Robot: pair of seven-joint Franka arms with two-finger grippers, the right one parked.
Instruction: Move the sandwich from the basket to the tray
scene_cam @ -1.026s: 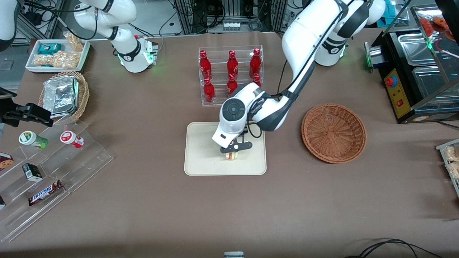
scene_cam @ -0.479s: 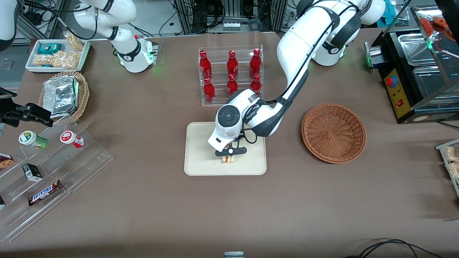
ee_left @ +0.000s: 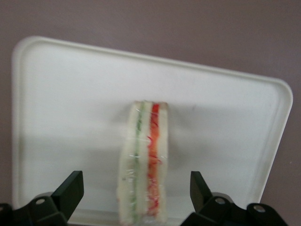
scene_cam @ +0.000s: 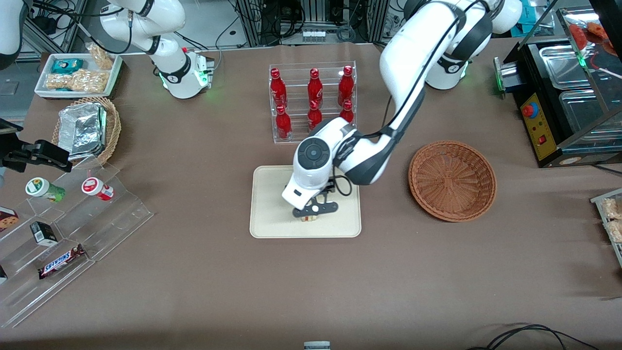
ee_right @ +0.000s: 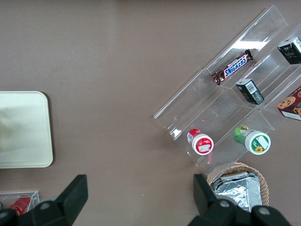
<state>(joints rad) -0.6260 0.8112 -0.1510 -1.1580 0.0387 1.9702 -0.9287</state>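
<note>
I read the tray [scene_cam: 272, 214] near the middle of the worktop [scene_cam: 194, 291], sandwich [ee_left: 143, 165] standing on edge on it, about midway between the tray's front and back edges. My end effector [scene_cam: 311, 216] hangs right above the sandwich, fingers [ee_left: 70, 188] spread wide with clear gaps either side, touching nothing. Basket [scene_cam: 452, 180] sits beside the tray toward the working arm's end, well apart

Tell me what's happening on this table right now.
The left arm's gripper hangs over the cream tray with its fingers spread wide apart. The sandwich stands on edge on the tray between them, touched by neither. The brown wicker basket, beside the tray toward the working arm's end, holds nothing.
</note>
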